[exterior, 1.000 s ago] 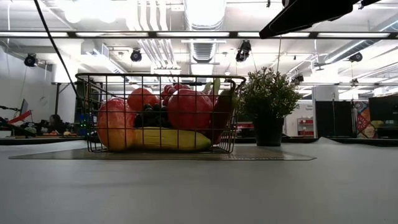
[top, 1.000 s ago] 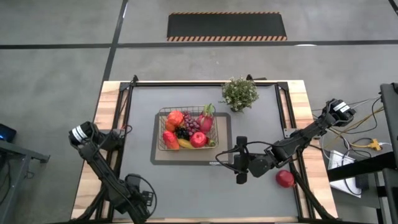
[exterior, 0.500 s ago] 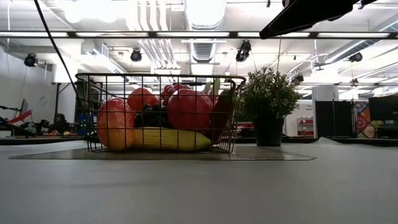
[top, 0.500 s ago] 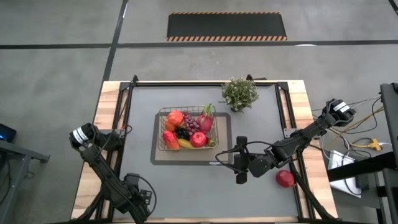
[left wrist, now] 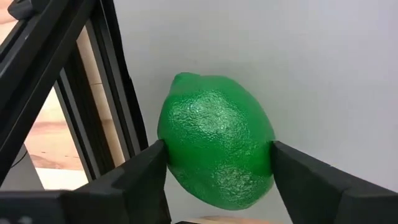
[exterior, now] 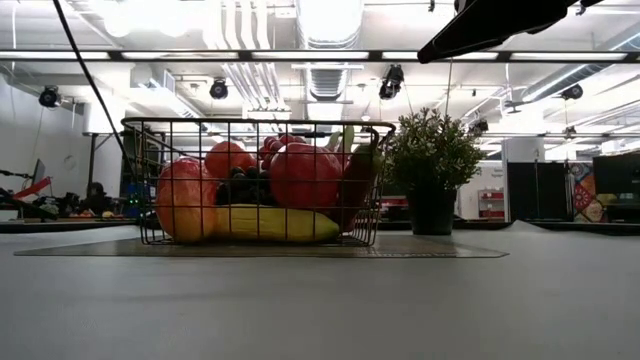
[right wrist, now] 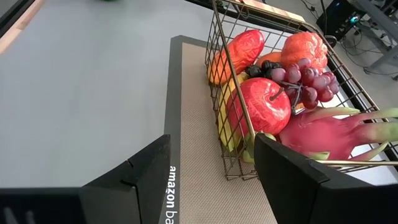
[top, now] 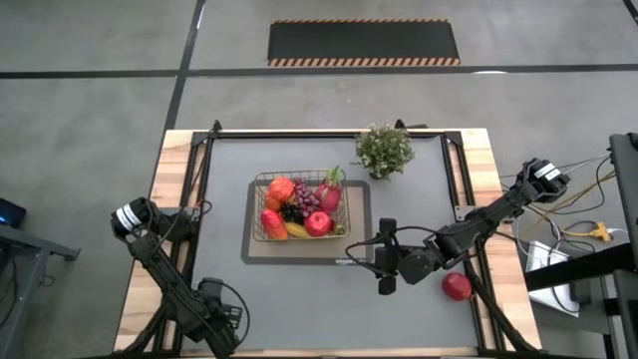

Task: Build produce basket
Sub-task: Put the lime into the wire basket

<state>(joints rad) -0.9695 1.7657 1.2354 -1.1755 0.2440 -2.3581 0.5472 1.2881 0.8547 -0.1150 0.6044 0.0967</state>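
The left gripper [left wrist: 214,180] pinched a green lime [left wrist: 215,148] between its two fingers [left wrist: 134,180], low at the table's near-left corner beside a dark frame rail [left wrist: 93,93]. The right gripper [right wrist: 208,180] hung with its fingers spread and nothing between them, just off the near-right corner of the mat [right wrist: 205,186]. The wire basket [top: 261,202] sat on that mat, holding a banana [exterior: 270,224], grapes [right wrist: 301,78], an apple [right wrist: 261,106] and a pink dragon fruit [right wrist: 323,134]. Another red apple [top: 458,287] lay by the table's right edge.

Two dark, slender jointed arms, pale cylindrical housings at the shoulders, thin black cables; broad matte-black fingers [left wrist: 134,180], seemingly plastic.
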